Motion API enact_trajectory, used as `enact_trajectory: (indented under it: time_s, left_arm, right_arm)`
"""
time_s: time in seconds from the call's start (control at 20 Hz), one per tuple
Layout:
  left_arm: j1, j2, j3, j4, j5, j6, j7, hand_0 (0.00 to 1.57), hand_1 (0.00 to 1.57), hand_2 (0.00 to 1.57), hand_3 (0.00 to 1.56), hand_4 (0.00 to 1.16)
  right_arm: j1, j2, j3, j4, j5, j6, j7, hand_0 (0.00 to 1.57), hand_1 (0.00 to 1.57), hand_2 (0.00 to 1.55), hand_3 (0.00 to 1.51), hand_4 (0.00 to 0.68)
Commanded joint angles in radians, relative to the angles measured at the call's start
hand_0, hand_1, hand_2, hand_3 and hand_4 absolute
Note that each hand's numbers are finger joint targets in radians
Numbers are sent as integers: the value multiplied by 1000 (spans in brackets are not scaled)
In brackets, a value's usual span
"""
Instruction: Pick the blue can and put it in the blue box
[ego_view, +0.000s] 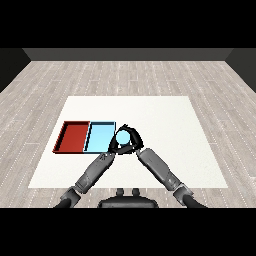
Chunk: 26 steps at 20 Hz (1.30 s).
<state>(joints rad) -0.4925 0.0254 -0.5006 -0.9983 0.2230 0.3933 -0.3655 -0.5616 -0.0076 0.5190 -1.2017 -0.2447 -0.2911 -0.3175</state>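
- The blue can (123, 137) stands just right of the light blue tray (99, 136), its round top facing up.
- Both hands meet at it: the right hand (134, 141) has its fingers curled round the can; the left hand (115, 145) crowds its near-left side, fingers curled against it too.
- The tray lies left of the can, the red tray (73, 136) beyond, all on the white worktop (170, 130).

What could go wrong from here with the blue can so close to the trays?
Both robot hands, left and right, crowd the blue can, so they may get in each other's way. The can sits just right of the light blue tray, so it could catch the tray's near wall going in.
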Motion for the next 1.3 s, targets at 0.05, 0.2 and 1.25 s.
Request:
enact_trajectory:
  time_s: [0.05, 0.2, 1.25]
  left_arm:
    - [-23, -24, -54, 27, -129, 83, 10, 393, 393, 574, 88, 125]
    - [-76, 14, -97, 39, -231, 118, 70, 0, 0, 151, 0, 312]
    - [93, 0, -16, -54, 80, 86, 3, 1571, 1571, 1544, 1473, 765]
  right_arm:
    - [-51, 7, 125, -26, -75, -101, 23, 1478, 1478, 1473, 1400, 599]
    - [-10, 7, 90, 21, -46, -45, -41, 1457, 1457, 1462, 1394, 595]
    - [38, 6, 71, -27, -166, -14, -37, 1091, 1091, 1121, 798, 0]
